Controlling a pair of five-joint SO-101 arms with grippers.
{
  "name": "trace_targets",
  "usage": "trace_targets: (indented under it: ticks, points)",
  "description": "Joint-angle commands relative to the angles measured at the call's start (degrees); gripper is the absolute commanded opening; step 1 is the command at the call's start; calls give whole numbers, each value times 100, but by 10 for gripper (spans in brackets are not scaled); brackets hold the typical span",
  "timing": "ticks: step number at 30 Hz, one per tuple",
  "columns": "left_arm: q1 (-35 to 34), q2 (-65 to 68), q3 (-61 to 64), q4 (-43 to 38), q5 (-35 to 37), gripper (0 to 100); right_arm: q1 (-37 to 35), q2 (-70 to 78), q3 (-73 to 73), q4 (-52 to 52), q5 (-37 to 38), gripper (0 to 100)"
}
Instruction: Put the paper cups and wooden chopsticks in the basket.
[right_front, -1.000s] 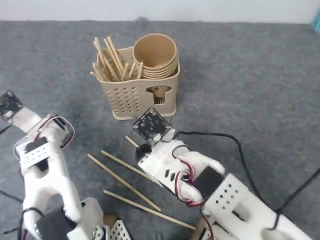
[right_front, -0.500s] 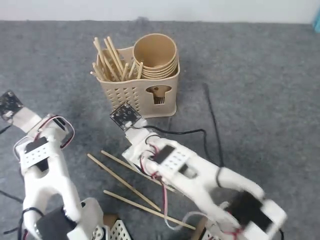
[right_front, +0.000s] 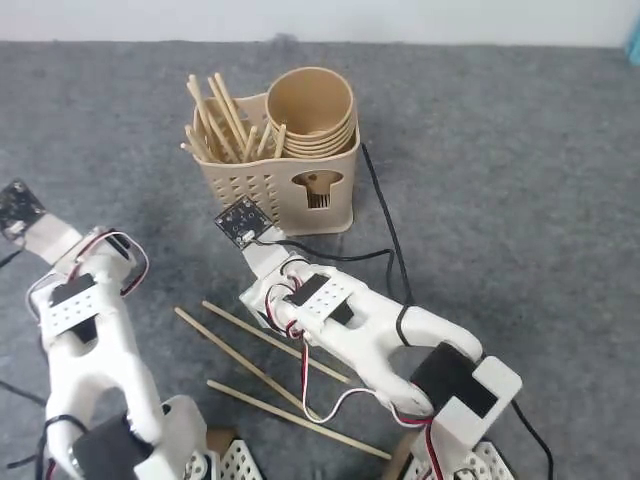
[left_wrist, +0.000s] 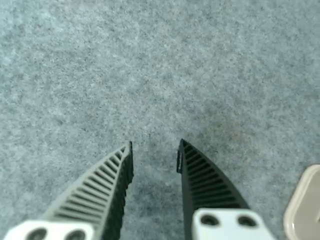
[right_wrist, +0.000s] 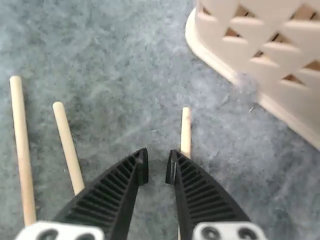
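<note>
The beige basket (right_front: 285, 190) stands on the grey carpet and holds a stack of paper cups (right_front: 310, 105) and several wooden chopsticks (right_front: 215, 120). Four loose chopsticks (right_front: 250, 365) lie on the carpet in front of it. My right gripper (right_wrist: 156, 165) hovers low over the carpet near the basket's (right_wrist: 260, 60) base, narrowly open and empty. One chopstick (right_wrist: 185, 132) runs under one of its fingers, and two more (right_wrist: 65, 145) lie off to the side. My left gripper (left_wrist: 154, 150) is open over bare carpet, holding nothing.
The right arm (right_front: 350, 330) stretches across the middle above the loose chopsticks, its black cable (right_front: 385, 230) trailing past the basket. The left arm (right_front: 90, 330) stands at the left edge. A beige corner (left_wrist: 305, 210) shows at the left wrist view's edge.
The right arm has swung left and forward, bringing its wrist from the basket's front toward the ends of the loose chopsticks. The left arm has not moved.
</note>
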Motion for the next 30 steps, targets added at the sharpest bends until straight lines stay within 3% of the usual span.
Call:
trace_targets:
  ticks: [1, 7, 12, 18, 30]
  points:
    - [0, 9, -242, -141, 44, 137, 145, -136, -220, -22, -35, 87]
    - [0, 9, -242, -132, 44, 137, 154, -1569, 9, 901, -62, 87]
    - [0, 9, -242, -132, 44, 137, 224, -2105, 466, 602, -35, 88]
    - [0, 9, -242, -132, 44, 137, 347, -1376, 510, -4, -26, 133]
    - [0, 9, -233, -132, 44, 137, 286, 48, -273, 13, -35, 136]
